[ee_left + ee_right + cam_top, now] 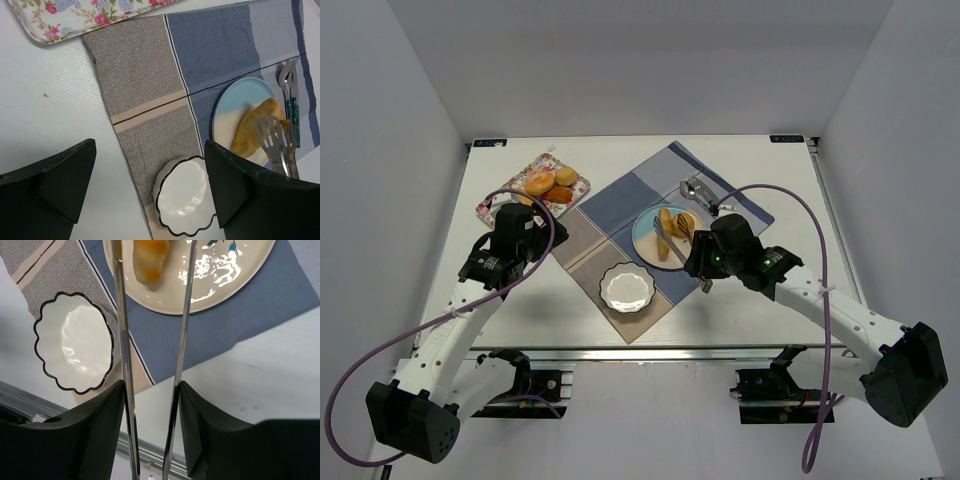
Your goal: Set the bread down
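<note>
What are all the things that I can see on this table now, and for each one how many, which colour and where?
table: one, white, under everything.
cloth: one, blue, grey and beige patches, mid-table.
tray: one, floral, far left.
doughnut: one, golden-orange, on the tray.
buns: at least two, golden-brown, on the tray.
plate: one, pale blue and cream, on the cloth.
bread: two pieces, golden-brown, on the plate.
bowl: one, white with black wavy rim, on the cloth's near corner.
cutlery: silver, beyond the plate; count unclear.
tongs: one, silver, tips over the plate.
left gripper: black, open, empty.
right gripper: black, holding the tongs.
</note>
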Robot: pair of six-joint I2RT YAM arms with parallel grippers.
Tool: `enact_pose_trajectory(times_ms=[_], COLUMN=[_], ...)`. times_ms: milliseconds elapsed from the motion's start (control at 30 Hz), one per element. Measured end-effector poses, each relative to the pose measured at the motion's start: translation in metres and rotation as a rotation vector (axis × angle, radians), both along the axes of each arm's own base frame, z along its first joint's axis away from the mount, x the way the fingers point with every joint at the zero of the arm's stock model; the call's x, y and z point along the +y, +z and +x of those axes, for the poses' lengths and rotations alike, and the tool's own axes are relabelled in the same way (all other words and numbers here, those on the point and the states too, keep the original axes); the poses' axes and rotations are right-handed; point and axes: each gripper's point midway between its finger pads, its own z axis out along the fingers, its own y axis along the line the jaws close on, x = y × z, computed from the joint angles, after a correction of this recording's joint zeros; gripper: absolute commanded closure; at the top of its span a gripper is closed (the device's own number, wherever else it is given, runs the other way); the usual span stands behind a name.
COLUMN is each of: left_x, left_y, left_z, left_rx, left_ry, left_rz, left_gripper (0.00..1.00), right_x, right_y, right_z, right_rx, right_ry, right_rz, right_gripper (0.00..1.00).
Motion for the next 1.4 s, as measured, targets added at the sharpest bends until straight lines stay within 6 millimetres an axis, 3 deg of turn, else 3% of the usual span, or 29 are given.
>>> enact_pose_trajectory(times_ms=[300, 500, 667, 800, 967, 1100, 1200, 1400], left_x=[-0.001, -0.001, -0.001, -0.001, 0.0, 0.0, -0.001, -0.002], left_y=[0.001, -0.001, -0.002, -0.005, -0.016, -0.02, -0.02, -0.029], left_z=[0.002, 0.003, 0.004, 0.004, 0.002, 0.001, 0.003, 0.007], left_rx=[-0.006, -0.004, 0.001, 0.002, 0.016, 0.019, 0.017, 0.045], left_ry=[-0.005, -0.009, -0.011, -0.014, -0.019, -0.023, -0.023, -0.027], left_rz=[0.002, 0.005, 0.01, 0.015, 0.025, 0.031, 0.032, 0.039], left_gripper=[0.02, 0.02, 0.02, 0.02, 0.02, 0.02, 0.02, 0.02], right_x=[-0.006, -0.02, -0.057, -0.117, -0.2, -0.244, -0.253, -0.246], right_y=[0.029, 0.049, 0.065, 0.067, 0.04, -0.003, -0.035, -0.081], right_z=[0.002, 0.006, 0.019, 0.039, 0.053, 0.052, 0.05, 0.044], right_rx=[-0.067, -0.127, -0.195, -0.223, -0.162, -0.055, 0.022, 0.121], right_ry=[-0.022, -0.077, -0.236, -0.479, -0.787, -0.925, -0.941, -0.906], right_rz=[0.03, 0.037, 0.004, -0.069, -0.198, -0.297, -0.343, -0.345], right_gripper=[0.44, 0.53, 0.57, 0.58, 0.57, 0.54, 0.52, 0.39])
